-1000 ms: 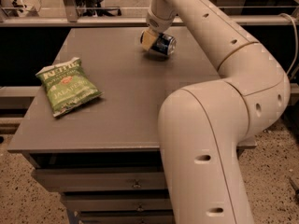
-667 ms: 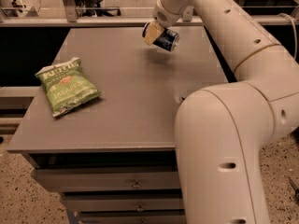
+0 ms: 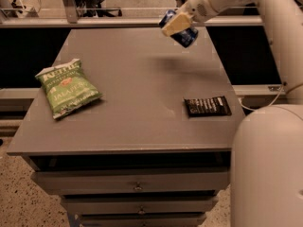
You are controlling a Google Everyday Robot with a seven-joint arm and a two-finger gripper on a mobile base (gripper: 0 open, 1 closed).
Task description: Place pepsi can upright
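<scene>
The pepsi can [image 3: 183, 34] is dark blue and hangs tilted in the air above the far right part of the grey table [image 3: 137, 84]. My gripper [image 3: 177, 25] is shut on the pepsi can, with a pale finger [image 3: 173, 24] across its side. The white arm reaches in from the upper right. The can's shadow falls on the tabletop below it.
A green chip bag [image 3: 66, 86] lies on the table's left side. A flat black snack bar [image 3: 207, 106] lies near the right edge. Drawers sit under the tabletop. The robot's white body [image 3: 267, 169] fills the lower right.
The gripper has lifted the can off the table and carried it up and to the right. The black snack bar, hidden behind the arm before, now shows.
</scene>
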